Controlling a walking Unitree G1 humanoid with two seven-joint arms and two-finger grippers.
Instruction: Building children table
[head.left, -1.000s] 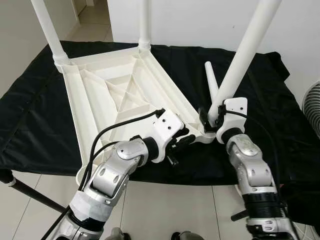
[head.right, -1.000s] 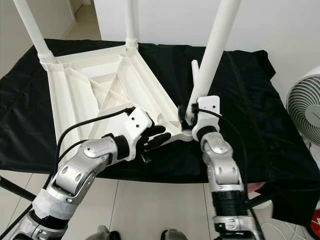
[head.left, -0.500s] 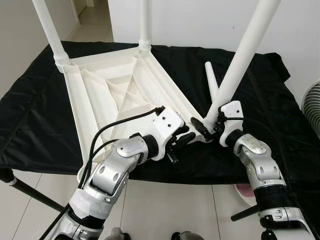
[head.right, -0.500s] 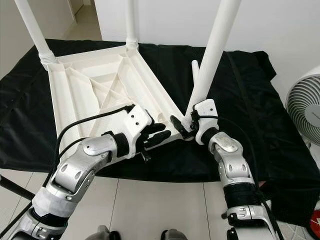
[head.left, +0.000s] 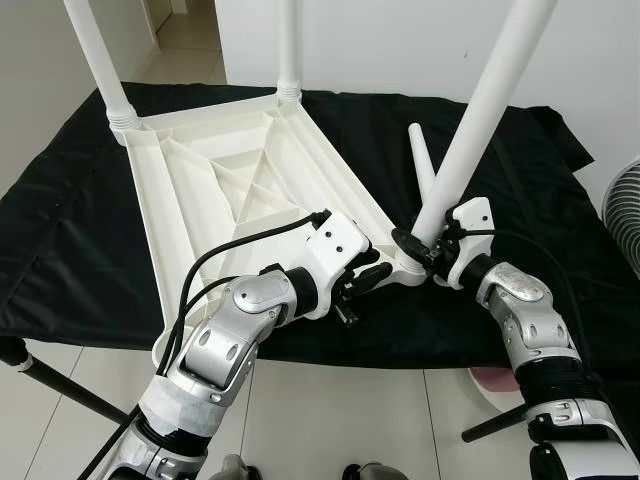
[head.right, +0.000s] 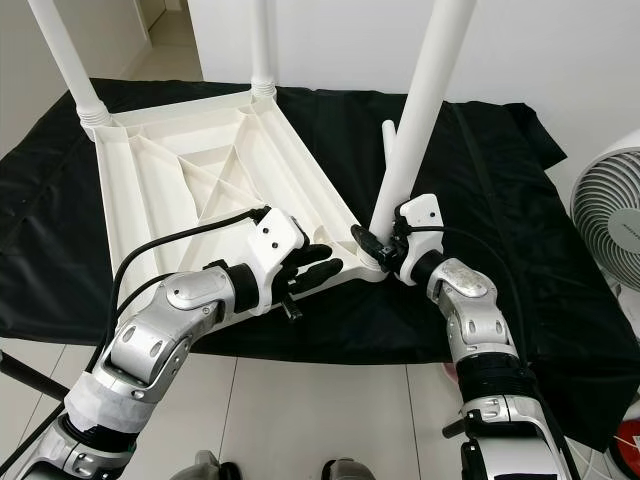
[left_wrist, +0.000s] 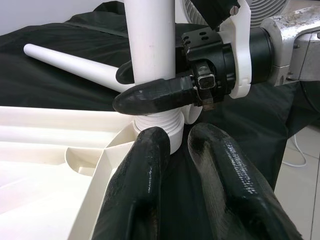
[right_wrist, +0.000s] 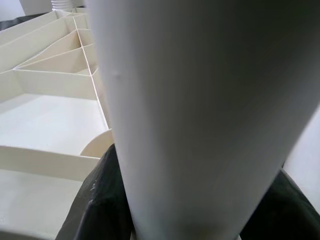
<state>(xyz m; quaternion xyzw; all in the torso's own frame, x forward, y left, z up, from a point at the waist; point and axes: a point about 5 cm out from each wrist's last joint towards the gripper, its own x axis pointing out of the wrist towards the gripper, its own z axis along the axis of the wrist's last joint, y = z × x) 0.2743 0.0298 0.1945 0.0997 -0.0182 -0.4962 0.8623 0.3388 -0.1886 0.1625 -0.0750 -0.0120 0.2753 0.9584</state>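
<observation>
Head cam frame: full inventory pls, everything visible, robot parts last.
Table top: 1, white, ribbed underside up on the black cloth.
Fitted legs: 2, white, standing up from the far corners.
Leg being fitted: 1, white, leaning in the near right corner socket.
Loose leg: 1, white, lying on the cloth behind that corner.
Black cloth: 1, covers the work surface.
Fan: 1, white, at the right edge.
Pink object: 1, on the floor under the right arm; cannot tell what.
Left end effector: black fingers, near-parallel with a narrow gap, at the table's near right corner.
Right end effector: black fingers clamped round the leg's base.
</observation>
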